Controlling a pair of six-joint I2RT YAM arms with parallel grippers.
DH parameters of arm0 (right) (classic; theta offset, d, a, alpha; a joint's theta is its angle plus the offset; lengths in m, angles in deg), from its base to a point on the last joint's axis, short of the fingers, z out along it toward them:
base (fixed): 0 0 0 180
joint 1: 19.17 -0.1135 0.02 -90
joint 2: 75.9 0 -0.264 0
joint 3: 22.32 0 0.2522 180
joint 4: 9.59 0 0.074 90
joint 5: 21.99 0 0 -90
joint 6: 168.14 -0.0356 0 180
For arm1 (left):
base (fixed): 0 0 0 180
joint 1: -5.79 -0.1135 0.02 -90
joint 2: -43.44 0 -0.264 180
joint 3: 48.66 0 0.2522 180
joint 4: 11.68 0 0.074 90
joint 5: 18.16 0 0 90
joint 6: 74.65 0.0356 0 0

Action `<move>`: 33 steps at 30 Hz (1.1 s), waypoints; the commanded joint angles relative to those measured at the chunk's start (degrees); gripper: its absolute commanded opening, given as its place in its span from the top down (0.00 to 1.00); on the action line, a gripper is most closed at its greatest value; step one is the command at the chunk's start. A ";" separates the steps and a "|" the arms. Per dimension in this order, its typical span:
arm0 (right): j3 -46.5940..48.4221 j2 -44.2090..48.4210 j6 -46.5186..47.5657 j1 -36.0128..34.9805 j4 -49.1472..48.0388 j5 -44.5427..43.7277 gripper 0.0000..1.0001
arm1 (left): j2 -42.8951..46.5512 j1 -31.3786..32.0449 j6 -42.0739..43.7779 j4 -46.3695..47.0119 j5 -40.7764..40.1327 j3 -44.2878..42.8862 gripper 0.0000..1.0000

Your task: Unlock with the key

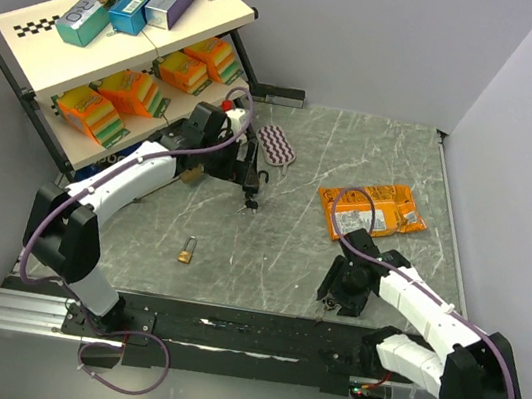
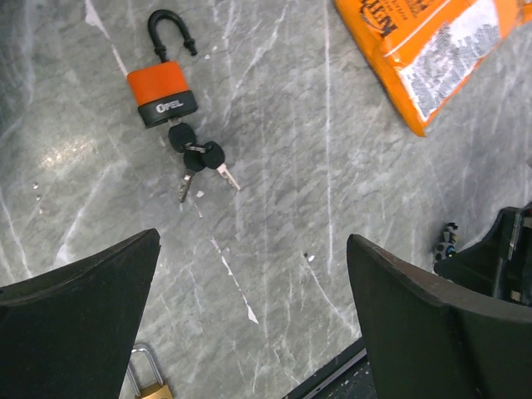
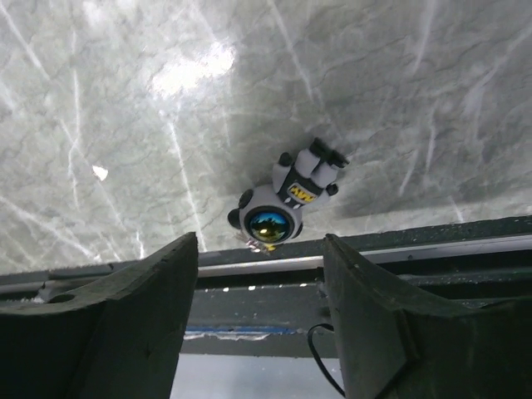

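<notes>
Okay, counts first. Two padlocks lie on the table [image 1: 288, 254]. The orange padlock [image 2: 162, 91] lies flat with its shackle sprung open, ahead of the left gripper [image 2: 253, 241]. The brass padlock [image 1: 187, 249] lies shut, nearer the arm bases. There is one key bunch [image 2: 198, 160] with three black heads. One head touches the orange lock's base; I can't tell if it is inserted.

There is one orange snack bag [image 1: 370, 211], one striped pad [image 1: 277, 144] and one small toy figure [image 3: 287, 204] just beyond the right gripper [image 3: 259, 241].

The tilted shelf [image 1: 226, 6] holds three boxes [image 1: 130, 1] on top and four orange packs [image 1: 131, 92] on the lower tier.

The left gripper is spread wide and holds nothing. The right gripper is also spread and empty, low near the table's front edge.
</notes>
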 commanded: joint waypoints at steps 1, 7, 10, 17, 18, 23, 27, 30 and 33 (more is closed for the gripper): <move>0.57 -1.01 -0.61 -0.51 -0.35 -2.86 0.34 | 0.03 0.07 1.47 2.21 3.06 -3.27 0.01; 2.15 -5.49 0.62 -0.51 -1.49 -3.92 0.38 | 1.61 0.07 2.26 2.56 2.62 -2.66 0.01; 2.24 -8.47 1.24 -0.51 -2.72 -3.83 0.41 | 2.32 0.07 2.61 2.74 2.53 -2.13 0.01; 5.13 -10.68 3.96 -0.59 -3.86 -4.18 0.70 | 3.64 0.15 3.14 3.26 2.45 -1.34 0.01; 5.93 -10.68 4.23 -0.42 -3.43 -4.44 0.74 | 3.90 0.16 3.14 3.18 2.27 -1.43 0.01; 14.08 -10.94 9.58 -0.51 -2.28 -6.99 0.94 | 4.69 0.07 3.14 3.61 2.88 -2.83 0.01; 21.82 -13.66 15.37 -0.51 -2.63 -7.70 1.00 | 5.57 0.07 1.74 4.31 7.79 -4.15 0.01; 28.50 -15.33 18.98 -0.42 -3.07 -7.87 1.00 | 8.37 0.07 -1.77 8.96 10.27 -2.84 0.01; 35.62 -16.56 21.88 -0.51 -2.98 -7.26 1.00 | 11.89 0.15 -5.03 12.92 10.36 -0.03 0.01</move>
